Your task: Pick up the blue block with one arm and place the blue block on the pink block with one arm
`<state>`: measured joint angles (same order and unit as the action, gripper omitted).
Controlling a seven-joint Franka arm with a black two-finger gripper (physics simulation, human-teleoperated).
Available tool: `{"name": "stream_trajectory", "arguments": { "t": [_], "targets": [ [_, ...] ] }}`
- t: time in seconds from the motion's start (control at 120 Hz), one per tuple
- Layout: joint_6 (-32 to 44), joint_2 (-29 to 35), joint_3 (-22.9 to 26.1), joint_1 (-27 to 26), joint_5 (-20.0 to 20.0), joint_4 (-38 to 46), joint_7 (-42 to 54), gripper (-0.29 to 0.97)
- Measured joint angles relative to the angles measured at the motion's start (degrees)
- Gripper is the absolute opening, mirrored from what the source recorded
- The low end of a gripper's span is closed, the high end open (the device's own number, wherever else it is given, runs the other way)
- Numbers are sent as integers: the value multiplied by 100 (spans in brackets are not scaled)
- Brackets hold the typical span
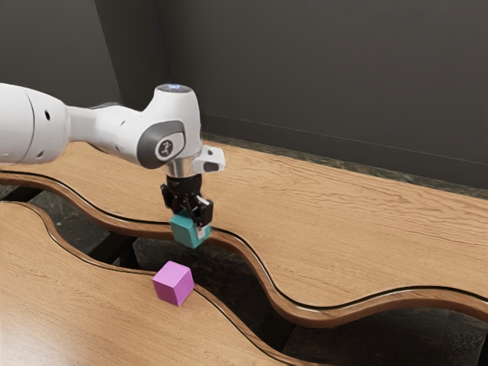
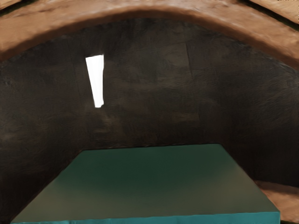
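- Wood makes up the table [image 1: 343, 221], which is two slabs with wavy, dark-trimmed edges. A dark winding gap [image 1: 229, 274] runs between them, from nine o'clock toward four o'clock in the exterior view.
- A dark grey wall [image 1: 320, 69] stands behind the table, at twelve o'clock in the exterior view.
- A white arm [image 1: 91, 126] comes in from nine o'clock of the exterior view and bends downward near the middle.
- The black gripper [image 1: 191, 219] points down. Its two fingers are drawn in narrowly and clamp the blue block [image 1: 187, 231] from two opposite sides.
- The blue block looks blue-green. It hangs in the air, clear of the wood, by the far slab's wavy rim and above the gap.
- The pink block [image 1: 173, 283] sits on the near slab, right at its wavy edge. It is at about seven o'clock from the blue block and lower. The two are near each other but not touching.
- In the wrist view, the blue block's flat top [image 2: 149, 186] lies just under the hand.
- Beyond the block is a dark floor [image 2: 196, 93], with a narrow white strip [image 2: 96, 79] on it.
- A curved band of wood [image 2: 149, 10] arches past the floor's far side.
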<state>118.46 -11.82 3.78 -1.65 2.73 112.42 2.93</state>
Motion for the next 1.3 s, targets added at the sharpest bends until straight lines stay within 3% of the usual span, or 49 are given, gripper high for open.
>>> {"name": "stream_trajectory", "arguments": {
  "t": [0.492, 0.783, 1.025, 1.3],
  "targets": [
    [872, 1106, -5, -11, -15, 1918, -538, 39],
    [1147, 978, -4, -28, 13, 1988, -734, 39],
    [1230, 932, 0, -74, 0, 1988, -802, 57],
    [1215, 1181, 0, -25, -6, 1958, -844, 65]
  ]
}}
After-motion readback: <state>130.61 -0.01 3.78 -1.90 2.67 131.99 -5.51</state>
